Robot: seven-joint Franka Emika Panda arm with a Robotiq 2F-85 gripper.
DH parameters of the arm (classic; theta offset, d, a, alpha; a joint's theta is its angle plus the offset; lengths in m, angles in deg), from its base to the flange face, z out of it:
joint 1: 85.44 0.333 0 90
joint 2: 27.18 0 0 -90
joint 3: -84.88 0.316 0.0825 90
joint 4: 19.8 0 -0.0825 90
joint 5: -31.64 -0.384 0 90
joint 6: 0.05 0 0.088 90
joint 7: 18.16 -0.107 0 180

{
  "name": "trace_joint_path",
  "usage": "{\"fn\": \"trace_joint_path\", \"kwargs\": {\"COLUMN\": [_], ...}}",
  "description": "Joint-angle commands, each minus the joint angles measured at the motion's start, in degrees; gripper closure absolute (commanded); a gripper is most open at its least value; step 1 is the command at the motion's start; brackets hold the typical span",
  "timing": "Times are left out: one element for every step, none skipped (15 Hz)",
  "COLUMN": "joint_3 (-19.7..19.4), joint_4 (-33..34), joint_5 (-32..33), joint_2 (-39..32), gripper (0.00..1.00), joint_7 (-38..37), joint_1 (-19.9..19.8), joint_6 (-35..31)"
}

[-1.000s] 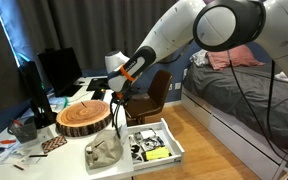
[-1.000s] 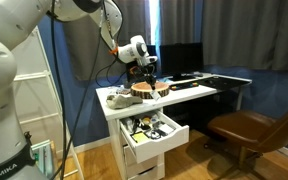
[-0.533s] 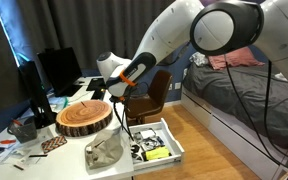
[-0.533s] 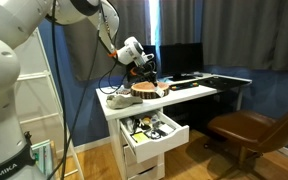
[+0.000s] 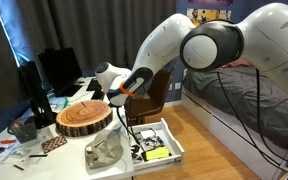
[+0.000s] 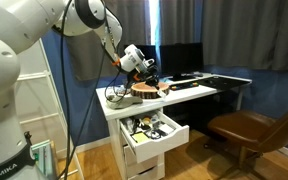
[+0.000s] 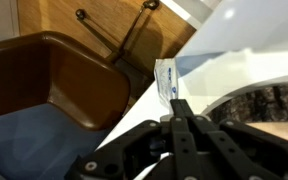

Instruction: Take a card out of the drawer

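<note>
Arm: one. Its big pale links fill more of the upper frame than a second ago. The wrist sits slightly lower and closer over the slab. Also seen at upper left in an exterior view.

Bed: one, grey cover, behind the arm.

Bench: one, white top. A corner of it shows pale in the wrist view.

Chair: one, brown seat, standing near the bench. The wrist view looks down on it.

Round wood slab: one, bark-edged, lying flat on the bench top. Unmoved since the earlier frames. Seen under the gripper in an exterior view.

Drawer: one, shallow, white, thin raised rims. It is pulled out from under the bench top and full of small mixed items. Same position as a second ago. Its front panel faces the camera in an exterior view.

Gripper: one, dark, with an orange band on the wrist above it. It hangs above the slab's edge, well clear of the drawer. In the wrist view the two fingers are pressed together on the card.

Card: one, small, white with faint bluish print, standing upright out of the fingertips. It is out of the drawer and in the air near the bench edge. Seen as a small white piece at the fingertips in an exterior view.
</note>
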Motion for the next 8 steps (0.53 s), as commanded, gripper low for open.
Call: {"fn": "trace_joint_path", "kwargs": {"joint_3": [-0.15,-0.27,0.04,0.32,0.81,0.78,0.97,0.89], "joint_4": [0.51,1.43,2.81,3.67,5.04,5.92,6.89,7.99], "joint_5": [-0.26,0.25,0.27,0.10,-0.20,-0.02,-0.10,0.05], "joint_2": [-0.20,-0.73,-1.57,-2.12,-3.15,-3.89,-4.77,-5.81], "gripper": [1.00,1.00,1.00,1.00,1.00,1.00,1.00,1.00], "joint_7": [0.27,1.36,3.14,4.61,6.68,8.28,9.81,11.31], "joint_1": [0.15,0.19,-0.03,-0.28,-0.77,-0.89,-1.19,-1.30], "joint_6": [0.15,0.22,0.66,0.67,0.51,0.70,0.22,0.31]}}
